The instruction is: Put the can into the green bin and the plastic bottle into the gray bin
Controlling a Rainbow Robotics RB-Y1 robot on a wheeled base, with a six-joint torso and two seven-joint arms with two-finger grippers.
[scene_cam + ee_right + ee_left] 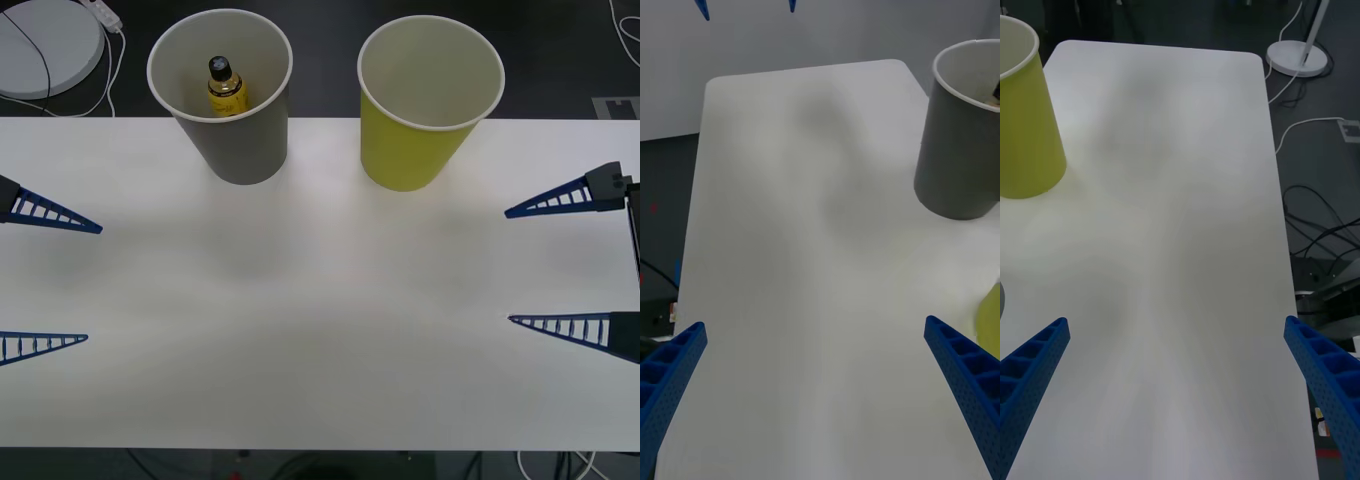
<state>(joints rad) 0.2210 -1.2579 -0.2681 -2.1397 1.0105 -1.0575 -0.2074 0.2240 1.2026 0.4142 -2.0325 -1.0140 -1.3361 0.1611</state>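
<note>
White tabletop spreads out in front of me, with dark floor and some cables behind it. My left tool hangs at the left side of the tabletop. Its two blue fingers are spread wide apart and hold nothing. My right tool hangs at the right side, and its fingers are wide apart too, with nothing between them. Both tools are well away from the bins.

At the far edge of the tabletop stand the two big cups. The gray bin is on the left and the green bin is on the right, near each other but not touching. Both stand upright.

Looking down into the gray bin, I see the plastic bottle standing inside, black cap up. So I think that half of the job is done.

The green bin shows me a white inside wall, and I cannot see down to its bottom. I see no can on the tabletop either. So I cannot tell if the can is already in there.
</note>
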